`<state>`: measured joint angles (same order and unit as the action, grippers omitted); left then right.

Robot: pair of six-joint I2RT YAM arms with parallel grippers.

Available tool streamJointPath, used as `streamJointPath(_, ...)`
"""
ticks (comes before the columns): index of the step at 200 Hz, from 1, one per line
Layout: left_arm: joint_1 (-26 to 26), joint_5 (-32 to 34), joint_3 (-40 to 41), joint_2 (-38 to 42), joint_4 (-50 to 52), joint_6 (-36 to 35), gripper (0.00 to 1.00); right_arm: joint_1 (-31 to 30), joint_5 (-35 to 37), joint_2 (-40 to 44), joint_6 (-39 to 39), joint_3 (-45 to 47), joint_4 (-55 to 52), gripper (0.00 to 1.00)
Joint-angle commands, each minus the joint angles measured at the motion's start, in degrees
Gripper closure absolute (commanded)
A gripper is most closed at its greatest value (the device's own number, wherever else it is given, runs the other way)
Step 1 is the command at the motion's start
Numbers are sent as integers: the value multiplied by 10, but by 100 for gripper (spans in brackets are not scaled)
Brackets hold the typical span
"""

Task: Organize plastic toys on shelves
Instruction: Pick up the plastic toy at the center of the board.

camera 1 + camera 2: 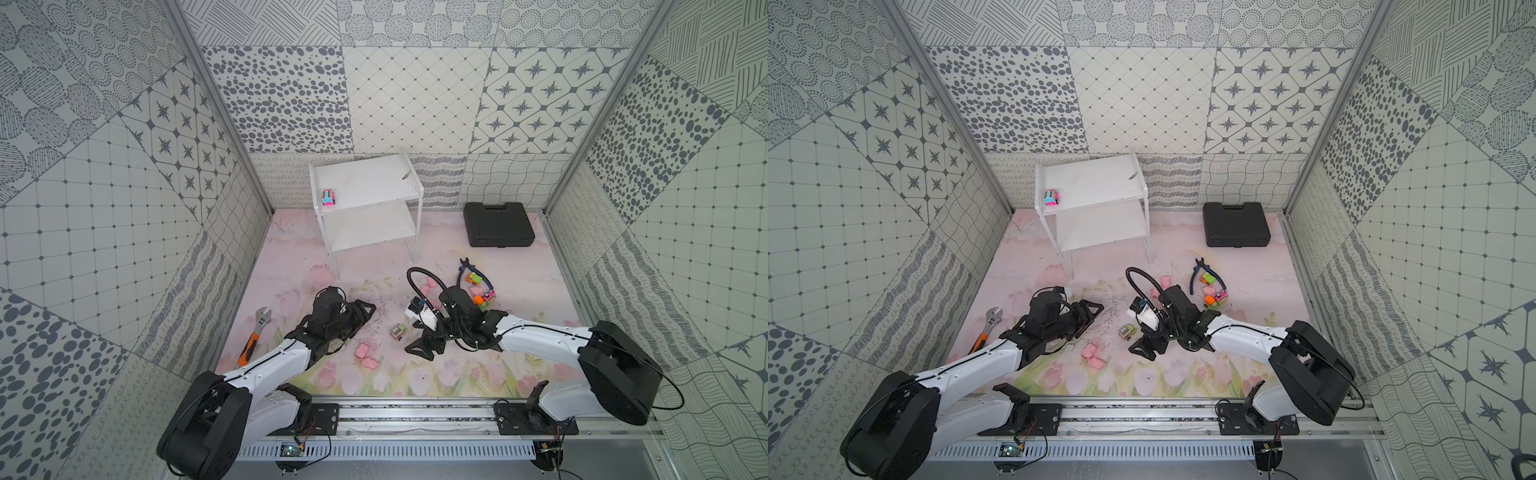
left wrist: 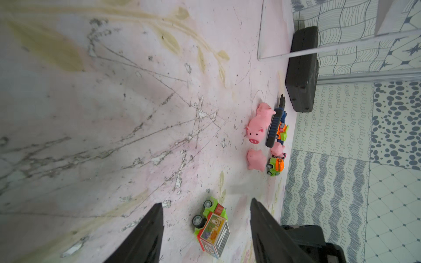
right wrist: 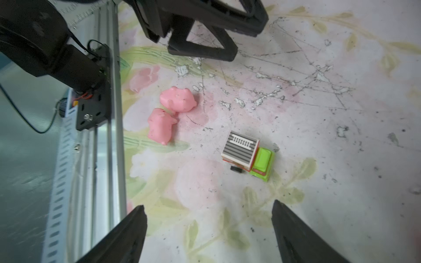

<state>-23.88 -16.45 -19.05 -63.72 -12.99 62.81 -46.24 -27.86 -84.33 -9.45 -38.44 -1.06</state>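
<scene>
The white shelves [image 1: 365,183] stand at the back, with one pink and blue toy car [image 1: 329,198] on the top board. A green truck with a grey striped roof [image 1: 398,332] stands on the mat between both grippers. My left gripper [image 2: 206,205] is open, and the truck [image 2: 211,225] lies just ahead of its fingertips, untouched. My right gripper [image 3: 208,206] is open and empty, a little short of the truck [image 3: 248,154]. Two pink pigs [image 3: 177,99] lie together near the front rail. More pigs [image 2: 258,123] and three cars [image 2: 275,166] cluster at the right.
Blue-handled pliers [image 1: 469,268] lie among the cars at the right. A black case [image 1: 498,224] sits at the back right. An orange-handled wrench [image 1: 255,336] lies beside the left arm. Patterned walls close in the mat on three sides, and a metal rail [image 1: 415,411] runs along the front.
</scene>
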Motion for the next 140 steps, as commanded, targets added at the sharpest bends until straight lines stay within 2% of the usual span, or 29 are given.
streamJointPath(1,18,37,-15,11,14,0,35,5,8,-35,-131,-39,26,6)
streamJointPath(15,23,18,-30,20,44,-40,35,16,-4,-52,-194,-60,-7,3)
streamJointPath(26,23,-5,-40,27,61,-85,35,41,-44,-65,-220,-79,-38,1)
streamJointPath(44,15,-67,-34,33,32,-155,34,71,-87,-76,-241,-98,-68,1)
streamJointPath(60,-13,-93,-21,42,3,-204,33,89,-108,-72,-236,-100,-64,1)
streamJointPath(79,-87,-40,-19,64,25,-278,26,104,-98,-44,-192,-80,-26,2)
streamJointPath(94,-155,55,-17,85,58,-330,20,112,-80,-14,-146,-44,25,2)
streamJointPath(108,-197,116,-1,97,55,-360,19,116,-73,13,-112,-10,66,3)
streamJointPath(125,-220,129,25,89,8,-376,19,117,-61,32,-87,11,82,5)
streamJointPath(131,-225,127,28,78,-3,-381,19,119,-60,36,-77,18,87,1)
streamJointPath(140,-232,116,20,51,-8,-391,19,124,-62,44,-61,29,101,1)
